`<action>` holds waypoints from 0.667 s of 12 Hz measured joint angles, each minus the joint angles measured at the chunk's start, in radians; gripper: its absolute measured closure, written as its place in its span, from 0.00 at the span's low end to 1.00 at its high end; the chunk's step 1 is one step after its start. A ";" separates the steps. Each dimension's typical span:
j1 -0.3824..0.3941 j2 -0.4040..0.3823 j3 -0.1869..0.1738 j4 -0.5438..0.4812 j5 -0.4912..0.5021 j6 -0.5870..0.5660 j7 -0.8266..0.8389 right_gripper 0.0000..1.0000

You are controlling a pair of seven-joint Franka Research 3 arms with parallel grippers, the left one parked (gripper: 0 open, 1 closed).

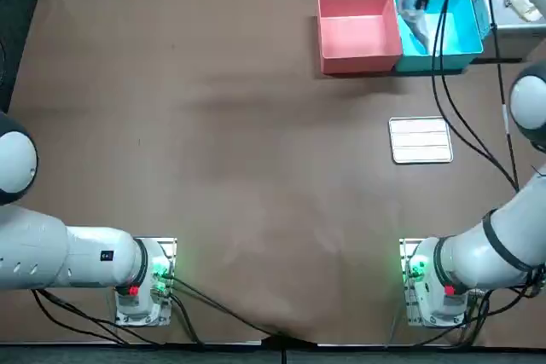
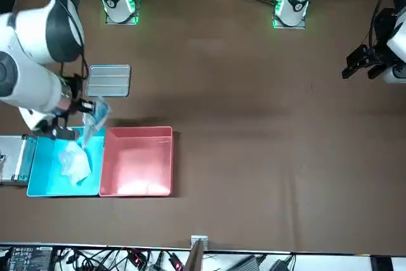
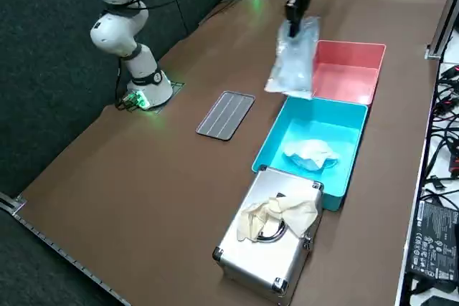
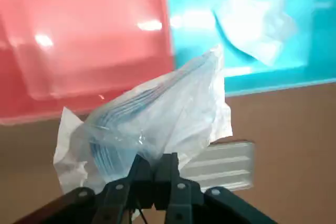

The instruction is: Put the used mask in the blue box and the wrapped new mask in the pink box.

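Right tool point(image 4: 155, 174), raised by the blue box point(image 4: 194, 3) and pink box point(image 4: 79, 35): fingertips closed tight, buried in the wrapped new mask point(image 4: 152, 124). That bag hides part of the pink box's wall and part of the ribbed plate point(image 4: 226, 163); both boxes run off the wrist view. Silver case point(image 2: 13, 160): cut by the front view's edge.

No readable text, label, brand or number shows anywhere.

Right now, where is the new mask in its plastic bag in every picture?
Top view: wrapped mask, top right.
Front view: wrapped mask, left side.
Right side view: wrapped mask, top middle.
Right wrist view: wrapped mask, in the middle, pinched by the right gripper.
Landmark: the pink box, close by in every view.
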 joint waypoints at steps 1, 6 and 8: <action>0.037 0.080 0.000 0.106 0.046 0.029 0.110 0.99; 0.111 0.231 0.000 0.257 0.088 0.104 0.310 0.99; 0.121 0.278 0.000 0.266 0.088 0.118 0.351 0.99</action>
